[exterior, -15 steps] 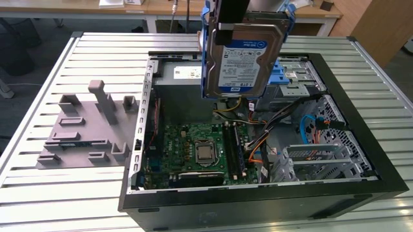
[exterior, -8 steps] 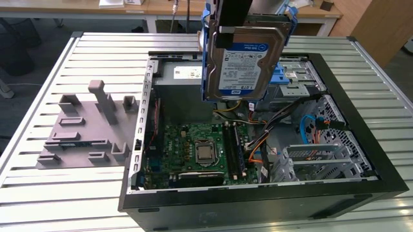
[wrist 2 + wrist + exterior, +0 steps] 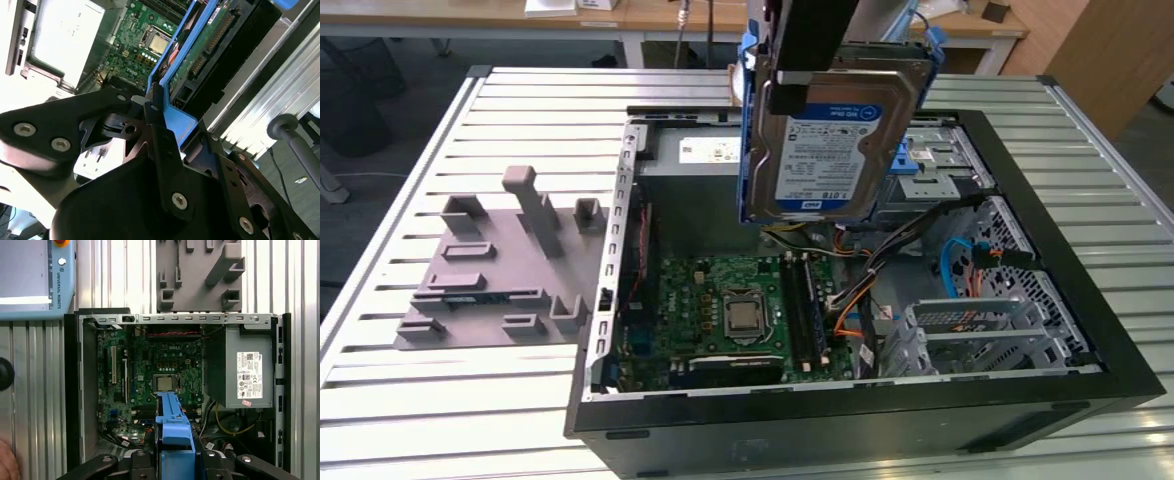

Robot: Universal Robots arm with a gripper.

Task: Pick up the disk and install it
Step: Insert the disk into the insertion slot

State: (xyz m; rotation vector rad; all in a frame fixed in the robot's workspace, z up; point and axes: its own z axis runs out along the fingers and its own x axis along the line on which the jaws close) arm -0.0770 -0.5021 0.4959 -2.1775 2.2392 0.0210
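Exterior view: fingers (image 3: pixel 787 90) clamp the disk (image 3: pixel 834 140) upright, long axis vertical, above the open computer case (image 3: pixel 854 425) holding a motherboard (image 3: pixel 707 310).

The end effector (image 3: pixel 793 92) is holding the disk (image 3: pixel 834 150) upright, label showing, above the open computer case (image 3: pixel 854 420), which is sitting on the slatted bench (image 3: pixel 454 400) beside a grey fixture plate (image 3: pixel 494 285).

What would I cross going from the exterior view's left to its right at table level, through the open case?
Grey fixture plate → green motherboard → metal drive cage, the last two inside the computer case. The disk hangs above the case and overlaps them, so I leave it out.
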